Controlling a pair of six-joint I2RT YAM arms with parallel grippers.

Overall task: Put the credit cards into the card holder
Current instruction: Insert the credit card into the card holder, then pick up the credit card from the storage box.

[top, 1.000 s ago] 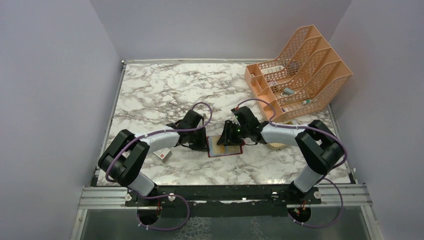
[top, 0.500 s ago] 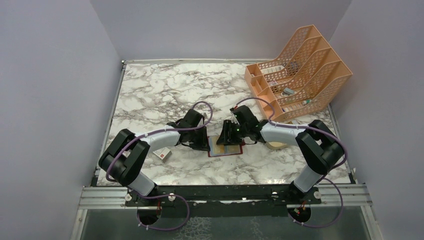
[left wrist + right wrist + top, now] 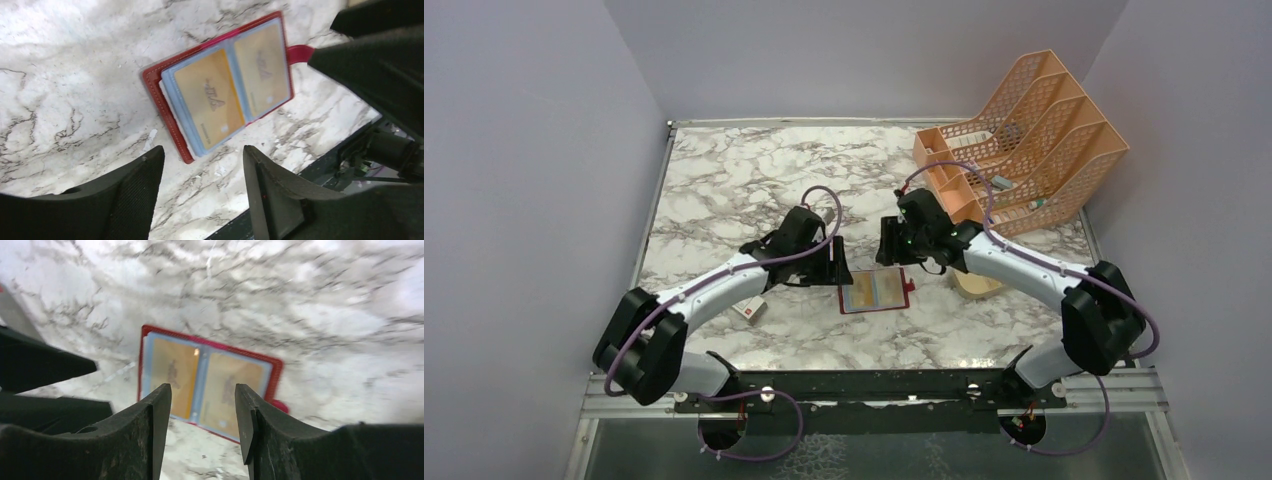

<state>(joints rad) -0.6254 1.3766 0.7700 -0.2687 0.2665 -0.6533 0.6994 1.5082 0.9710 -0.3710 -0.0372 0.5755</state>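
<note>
Left wrist view: two gold credit cards [image 3: 210, 97] sit inside the open card holder [image 3: 166, 111]; insertion looks done. Left gripper [image 3: 202, 152] and right gripper [image 3: 202, 390] hover above it, released.

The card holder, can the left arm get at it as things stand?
Probably yes. The left gripper hangs open close to the card holder, which lies spread flat on the table, nothing on top, and the right gripper is clear of it.
</note>
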